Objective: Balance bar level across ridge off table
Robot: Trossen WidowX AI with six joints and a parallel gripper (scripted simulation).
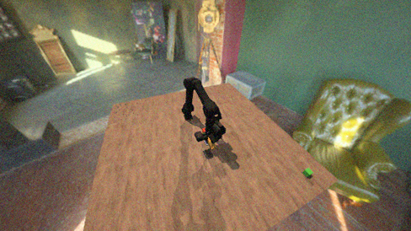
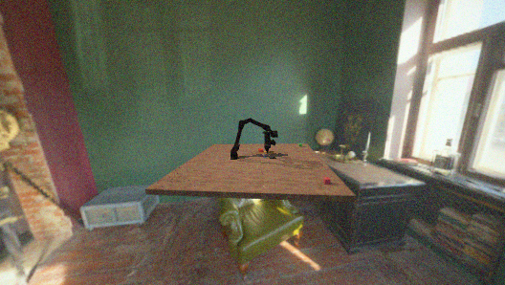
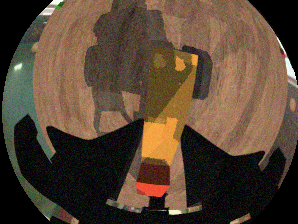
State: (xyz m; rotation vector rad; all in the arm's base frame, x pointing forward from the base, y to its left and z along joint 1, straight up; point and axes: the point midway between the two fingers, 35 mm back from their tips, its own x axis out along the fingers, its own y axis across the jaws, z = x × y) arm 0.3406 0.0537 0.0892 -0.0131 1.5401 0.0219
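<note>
The bar, orange with a red end, shows in the wrist view; the bar (image 3: 161, 145) runs away from the camera between the fingertips, its red end nearest. Parts of it show under the arm in the top view (image 1: 212, 145). My gripper (image 3: 162, 125) points down with one finger on each side of the bar. The fingers are pressed against both sides of the bar, so the gripper is closed on it. A small dark grey block by the end of the bar in the top view may be the ridge; it is mostly hidden. I cannot tell whether the bar is level or touching the table.
A green cube (image 1: 307, 173) (image 2: 300, 144) lies near one corner of the wooden table (image 1: 142, 182) (image 2: 230, 177). A red cube (image 2: 327, 181) lies near another table edge. Dark shadows of the arm fall around the bar.
</note>
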